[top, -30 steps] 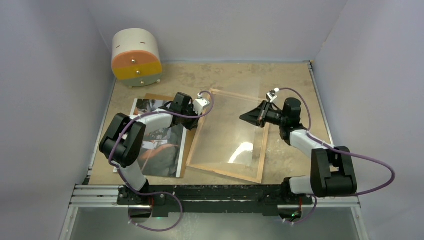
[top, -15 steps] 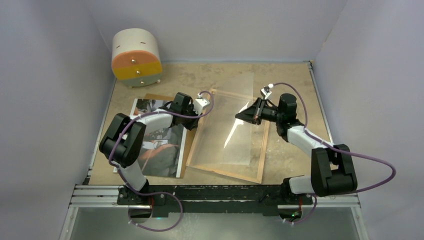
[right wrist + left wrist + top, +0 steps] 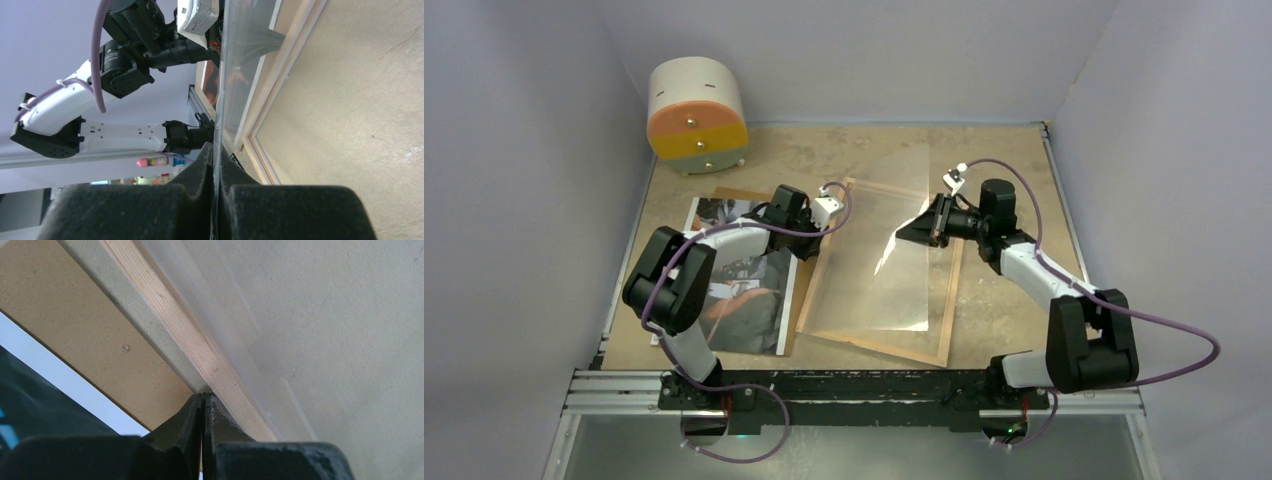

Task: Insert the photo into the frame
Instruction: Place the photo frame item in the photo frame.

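Observation:
The frame (image 3: 951, 300) lies back up mid-table, its light wooden rim showing. My right gripper (image 3: 906, 232) is shut on the right edge of the clear pane (image 3: 894, 270) and holds it tilted up over the frame. In the right wrist view the pane (image 3: 223, 75) runs edge-on between my pads (image 3: 216, 150), above the rim (image 3: 270, 95). My left gripper (image 3: 814, 245) is nearly shut, with its tips (image 3: 204, 396) against the frame's left rim (image 3: 200, 350). The photo (image 3: 744, 290) lies face up at the left, on the brown backing board (image 3: 734, 193), partly under my left arm.
A round drawer box (image 3: 696, 115) with orange and yellow fronts stands at the back left. Grey walls close in the table on three sides. A metal rail (image 3: 854, 385) runs along the near edge. The left wrist view shows the board (image 3: 75, 315) and the photo's white border (image 3: 75, 382).
My right gripper has moved slightly left, keeping the pane tilted up off the frame. My left arm has not moved.

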